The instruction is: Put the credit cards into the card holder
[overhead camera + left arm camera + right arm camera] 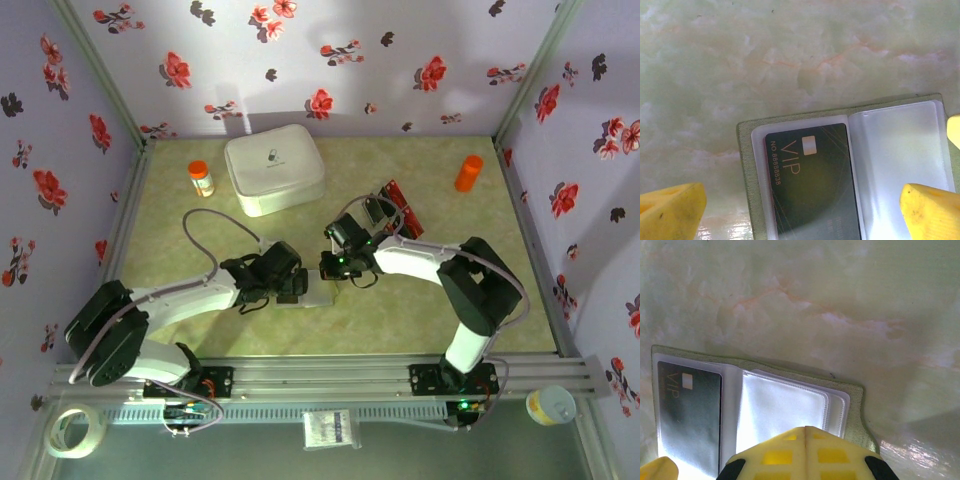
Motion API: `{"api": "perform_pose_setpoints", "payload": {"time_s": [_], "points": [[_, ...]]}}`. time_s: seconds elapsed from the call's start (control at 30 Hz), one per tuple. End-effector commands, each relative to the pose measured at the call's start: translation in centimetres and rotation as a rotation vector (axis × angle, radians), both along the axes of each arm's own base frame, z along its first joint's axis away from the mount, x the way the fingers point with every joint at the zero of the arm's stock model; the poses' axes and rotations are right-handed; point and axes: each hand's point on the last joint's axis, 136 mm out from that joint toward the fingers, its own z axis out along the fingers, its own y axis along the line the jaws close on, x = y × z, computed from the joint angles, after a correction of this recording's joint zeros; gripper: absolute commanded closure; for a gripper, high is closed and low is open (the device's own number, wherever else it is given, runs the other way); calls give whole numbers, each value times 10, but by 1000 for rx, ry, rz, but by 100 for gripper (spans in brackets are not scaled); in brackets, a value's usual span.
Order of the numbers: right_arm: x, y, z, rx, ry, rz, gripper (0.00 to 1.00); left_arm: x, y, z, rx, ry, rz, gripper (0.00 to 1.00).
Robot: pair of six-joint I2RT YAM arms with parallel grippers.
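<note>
One black card (812, 185) crosswise in card holder (743, 150) | left gripper (800, 212) wide; right gripper (805, 442) — closed

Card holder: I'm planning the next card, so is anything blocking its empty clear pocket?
Nothing lies inside the empty pocket of the card holder; the black card sits in the neighbouring pocket. The right gripper, shut, hangs over that pocket's edge in the right wrist view and would likely have to move aside.

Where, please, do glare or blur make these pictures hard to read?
Left wrist: the black VIP card reads sharply, while the card holder's empty pocket beside it looks milky; right wrist: glare whitens that pocket, and the shut right gripper is soft; top external: a violet cast.
</note>
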Motion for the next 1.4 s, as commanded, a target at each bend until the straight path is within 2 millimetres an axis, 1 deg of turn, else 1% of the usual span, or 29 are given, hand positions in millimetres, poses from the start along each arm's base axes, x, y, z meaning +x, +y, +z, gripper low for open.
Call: {"api": "perform_pose_setpoints", "payload": {"time_s": [0.0, 0.33, 0.63, 0.8, 1.07, 1.37], "points": [[2, 2, -5, -8, 9, 14, 99, -1, 1, -6, 19, -1, -6, 0], [-1, 4, -16, -23, 31, 28, 100, -2, -1, -13, 35, 7, -22, 0], [-10, 15, -27, -21, 50, 42, 100, -2, -2, -16, 44, 9, -31, 0], [-12, 21, -28, -15, 48, 47, 100, -2, -2, -18, 45, 10, -39, 0], [-13, 25, -26, 4, 49, 34, 100, -4, -5, -21, 43, 8, -54, 0], [-14, 28, -25, 30, 57, 17, 100, -9, -1, -40, 74, 34, -56, 0]]}}
